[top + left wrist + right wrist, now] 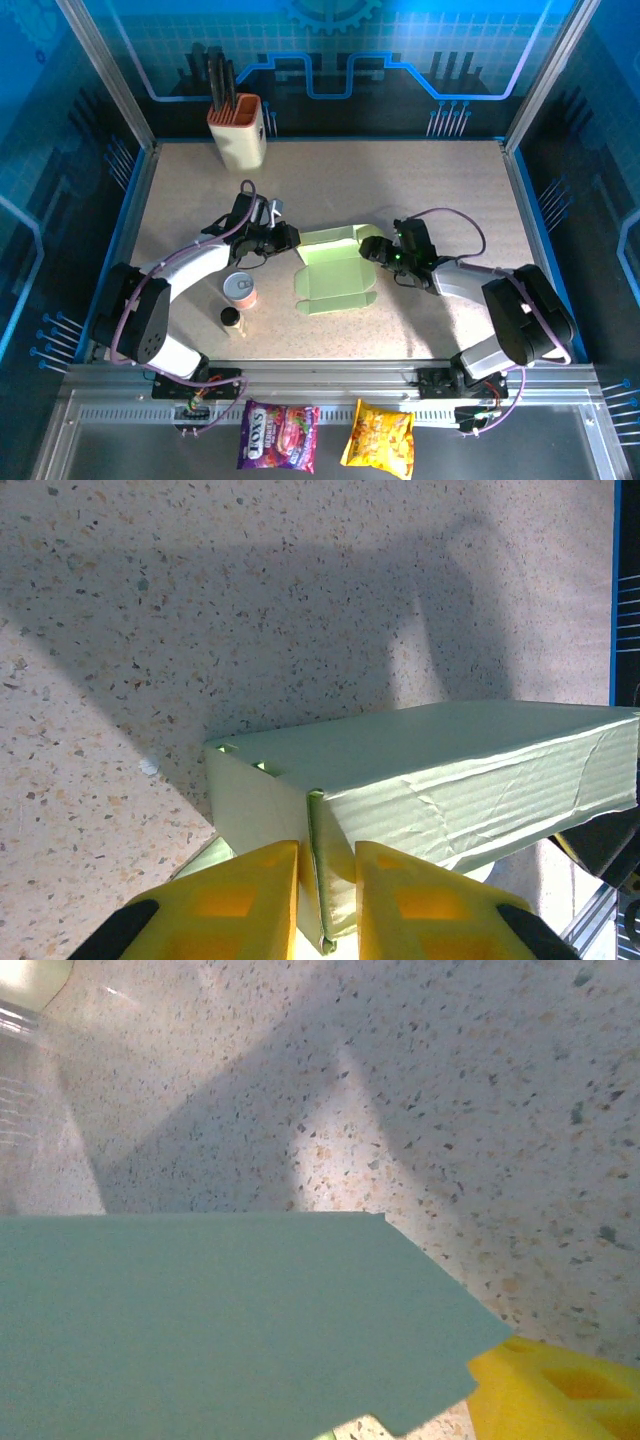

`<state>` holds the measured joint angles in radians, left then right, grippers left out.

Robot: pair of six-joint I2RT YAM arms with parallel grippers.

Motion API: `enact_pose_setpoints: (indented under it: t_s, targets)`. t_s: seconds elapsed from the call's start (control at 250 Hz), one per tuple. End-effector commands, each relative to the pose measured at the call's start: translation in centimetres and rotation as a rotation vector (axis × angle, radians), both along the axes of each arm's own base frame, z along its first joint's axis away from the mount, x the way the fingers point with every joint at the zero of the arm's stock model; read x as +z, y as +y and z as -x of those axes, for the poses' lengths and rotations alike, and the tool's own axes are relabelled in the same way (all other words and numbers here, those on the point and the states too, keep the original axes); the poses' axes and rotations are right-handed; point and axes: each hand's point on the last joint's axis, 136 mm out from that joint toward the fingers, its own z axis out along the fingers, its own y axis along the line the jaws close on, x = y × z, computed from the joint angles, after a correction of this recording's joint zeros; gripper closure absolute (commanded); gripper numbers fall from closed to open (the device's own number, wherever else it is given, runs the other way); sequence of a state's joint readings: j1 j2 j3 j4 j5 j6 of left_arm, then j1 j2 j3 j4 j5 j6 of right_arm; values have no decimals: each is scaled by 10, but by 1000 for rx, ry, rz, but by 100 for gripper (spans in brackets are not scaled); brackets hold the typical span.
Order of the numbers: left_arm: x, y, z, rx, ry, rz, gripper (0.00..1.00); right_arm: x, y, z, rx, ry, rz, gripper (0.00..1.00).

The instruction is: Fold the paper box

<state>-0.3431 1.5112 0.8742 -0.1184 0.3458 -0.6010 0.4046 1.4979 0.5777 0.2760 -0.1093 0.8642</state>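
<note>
Paper box [335,280]: pale green thin card, half-formed. It lies mid-counter [450,190] between the two hands, with one panel flat toward the near side and a flap raised at the far side. Left wrist view: the walls stand up, the long side wall is wrinkled and dented, and the corner seams gape.

Judgement: very light and thin-walled, stiff only along its creases. It likely crumples under a hard squeeze and slides on the speckled surface if pushed from one side. Best hold: pinch a wall or flap edge close to a crease, brace the opposite end, and bend only along the scored lines.

Left hand [283,240]: at the box's left end. Its yellow fingers [230,905] are closed on a thin upright wall edge, with the card sandwiched between them.

Right hand [378,250]: at the box's right end. Right wrist view: a green panel lies across one yellow finger [560,1390]. Open or closed: part open.

Near left of the box, apart from it: small can [240,290] and dark-capped bottle [231,318]. Utensil holder [238,130]: far left, well apart.
</note>
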Motion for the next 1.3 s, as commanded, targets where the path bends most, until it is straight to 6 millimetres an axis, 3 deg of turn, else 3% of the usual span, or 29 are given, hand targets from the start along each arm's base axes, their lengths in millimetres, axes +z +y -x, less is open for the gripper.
enact_pose_setpoints:
  t_s: [0.0, 0.168, 0.328, 0.547, 0.703, 0.803, 0.927, 1.075, 1.295]
  targets:
    - [-10, 9, 10, 8, 51, -35, 79, 16, 10, -11, 17, -58, -63, 31]
    - [-10, 9, 11, 7, 51, -34, 79, 31, 15, -14, 39, -109, -104, 35]
    - [-10, 9, 11, 8, 52, -31, 79, 45, 19, -13, 57, -147, -139, 46]
    - [-10, 8, 10, 7, 53, -27, 79, 49, 29, -13, 93, -161, -186, 58]
    - [-10, 8, 11, 7, 55, -30, 79, 41, 24, -12, 82, -140, -148, 58]
    - [-9, 8, 10, 3, 51, -32, 79, 35, 11, -10, 49, -127, -83, 43]
    - [-8, 8, 11, 3, 50, -33, 79, 38, 1, -12, 35, -147, -41, 39]
    - [-7, 8, 11, 1, 50, -35, 78, 48, -1, -16, 57, -187, -66, 40]
    - [-5, 8, 11, 1, 49, -33, 78, 64, 12, -22, 132, -239, -155, 47]
